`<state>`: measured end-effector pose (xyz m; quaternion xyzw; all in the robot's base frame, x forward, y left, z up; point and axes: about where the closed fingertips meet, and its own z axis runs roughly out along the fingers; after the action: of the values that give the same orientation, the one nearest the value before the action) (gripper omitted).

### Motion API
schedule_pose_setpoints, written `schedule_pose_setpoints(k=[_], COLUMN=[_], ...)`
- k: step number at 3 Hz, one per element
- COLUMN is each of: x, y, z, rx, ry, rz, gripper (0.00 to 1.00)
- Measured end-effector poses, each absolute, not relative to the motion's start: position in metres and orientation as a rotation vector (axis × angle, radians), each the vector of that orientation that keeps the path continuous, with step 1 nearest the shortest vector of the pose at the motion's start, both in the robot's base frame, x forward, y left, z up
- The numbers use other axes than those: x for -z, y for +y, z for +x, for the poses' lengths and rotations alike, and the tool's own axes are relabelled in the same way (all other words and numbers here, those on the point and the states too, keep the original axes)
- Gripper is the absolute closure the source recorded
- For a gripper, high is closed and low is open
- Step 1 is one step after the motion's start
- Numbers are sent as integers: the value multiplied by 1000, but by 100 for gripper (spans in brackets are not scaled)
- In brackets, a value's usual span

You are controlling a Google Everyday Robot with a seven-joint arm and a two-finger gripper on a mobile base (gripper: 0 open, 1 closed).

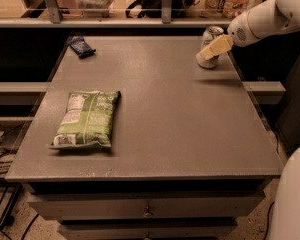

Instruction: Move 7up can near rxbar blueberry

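The 7up can stands upright near the far right corner of the grey table. My gripper, cream-coloured at the end of the white arm coming in from the upper right, is right at the can and overlaps its middle in the camera view. I cannot tell whether it touches the can. The rxbar blueberry, a small dark blue wrapper, lies flat near the far left corner, a long way left of the can.
A large green chip bag lies flat on the left half of the table. A rail and a glass partition run behind the table's far edge. Drawers sit under the front edge.
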<state>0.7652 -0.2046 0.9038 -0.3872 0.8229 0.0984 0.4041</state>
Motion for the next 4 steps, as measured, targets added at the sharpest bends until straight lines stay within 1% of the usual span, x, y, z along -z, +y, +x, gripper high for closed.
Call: schedule_pose_setpoints(k=[1,3,4], x=[-906,-915,-941], y=[-192,-174,-157], z=[773,768,754], rx=[-272,-249,-263], ry=[2043,2019,1962], rz=[-985,-1044,-1093], gripper=[18,64,87])
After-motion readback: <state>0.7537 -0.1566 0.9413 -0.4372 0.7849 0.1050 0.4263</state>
